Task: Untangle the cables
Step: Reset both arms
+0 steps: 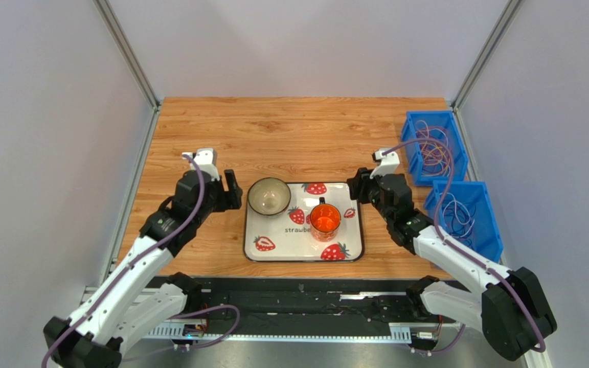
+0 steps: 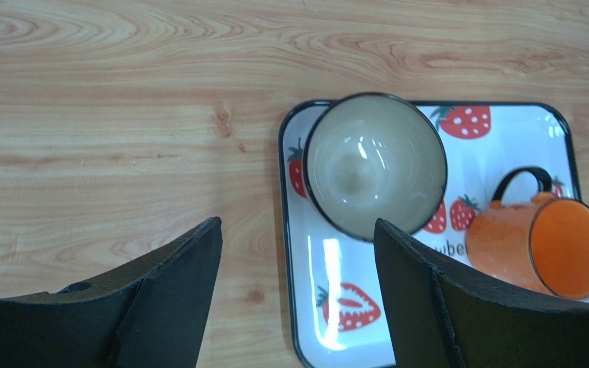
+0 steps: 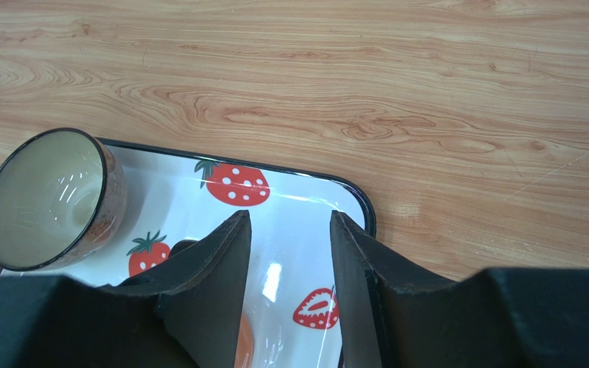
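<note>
Cables looped in two blue bins at right tabletop edge, just right of right hand (nearer arm). Both released, empty; left hand well apart, beyond strawberry tray.

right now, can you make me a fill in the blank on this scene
The cables lie in two ____ bins.
The mug on the tray is ____.
The bowl sits nearer the ____ arm's fingers.
Missing: blue; orange; left.
</note>
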`<state>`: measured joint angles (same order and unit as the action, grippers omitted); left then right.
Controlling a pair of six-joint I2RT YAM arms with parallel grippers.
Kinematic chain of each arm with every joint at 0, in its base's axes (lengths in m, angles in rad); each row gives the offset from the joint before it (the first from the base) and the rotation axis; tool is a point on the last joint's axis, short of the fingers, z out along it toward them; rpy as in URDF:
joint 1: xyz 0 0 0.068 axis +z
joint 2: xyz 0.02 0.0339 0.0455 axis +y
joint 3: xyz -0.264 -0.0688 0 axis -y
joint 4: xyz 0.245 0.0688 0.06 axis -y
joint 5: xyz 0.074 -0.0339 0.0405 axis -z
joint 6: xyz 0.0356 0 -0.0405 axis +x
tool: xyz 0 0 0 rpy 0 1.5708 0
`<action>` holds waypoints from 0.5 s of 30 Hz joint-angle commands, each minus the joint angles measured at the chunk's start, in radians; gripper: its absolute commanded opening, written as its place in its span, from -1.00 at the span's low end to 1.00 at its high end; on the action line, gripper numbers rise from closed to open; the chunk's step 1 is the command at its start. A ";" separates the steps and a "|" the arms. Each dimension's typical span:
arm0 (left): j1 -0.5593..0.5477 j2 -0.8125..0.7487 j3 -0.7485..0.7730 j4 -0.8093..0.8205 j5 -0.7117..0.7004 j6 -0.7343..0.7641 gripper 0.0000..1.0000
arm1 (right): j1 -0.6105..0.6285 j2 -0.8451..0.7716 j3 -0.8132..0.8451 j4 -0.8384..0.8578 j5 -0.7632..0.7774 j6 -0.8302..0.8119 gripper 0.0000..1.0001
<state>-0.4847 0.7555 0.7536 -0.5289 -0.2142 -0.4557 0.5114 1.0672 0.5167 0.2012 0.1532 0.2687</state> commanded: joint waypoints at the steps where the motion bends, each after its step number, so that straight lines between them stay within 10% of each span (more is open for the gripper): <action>1: -0.005 0.131 0.026 0.217 -0.085 -0.002 0.62 | 0.012 0.002 0.008 0.060 0.003 -0.028 -0.07; 15: -0.006 0.148 -0.181 0.576 -0.162 0.089 0.43 | 0.053 0.022 0.025 0.055 0.029 -0.057 -0.13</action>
<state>-0.4847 0.9630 0.5877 -0.0902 -0.3527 -0.3904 0.5549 1.0786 0.5167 0.2047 0.1528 0.2310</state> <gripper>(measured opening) 0.716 0.422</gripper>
